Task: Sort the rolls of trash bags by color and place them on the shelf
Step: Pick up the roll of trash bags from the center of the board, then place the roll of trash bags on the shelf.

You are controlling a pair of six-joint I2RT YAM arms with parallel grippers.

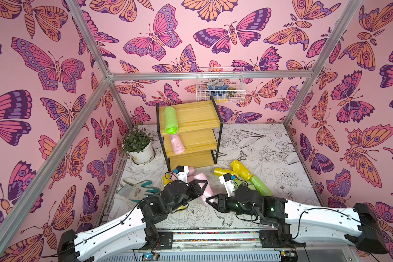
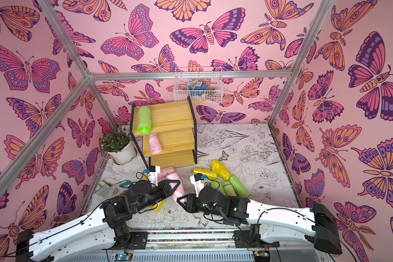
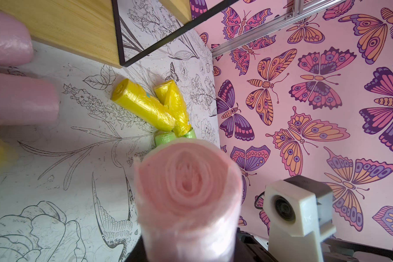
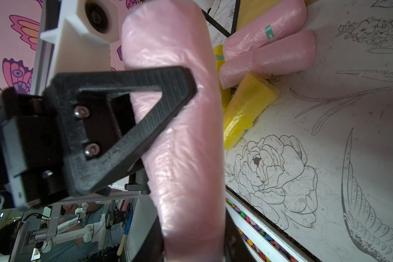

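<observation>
One pale pink roll hangs above the mat between both arms. My left gripper is opening on its middle; its black finger lies flat against the plastic. My right gripper is shut on the roll's near end. In the left wrist view the roll shows end-on. On the shelf a green roll lies on the top board and a pink one on the middle board. Loose rolls lie on the mat: two pink, yellow, green.
A potted plant stands left of the shelf, and work gloves lie at the mat's left. A white wire basket hangs on the back wall. Another yellow roll lies under my left arm.
</observation>
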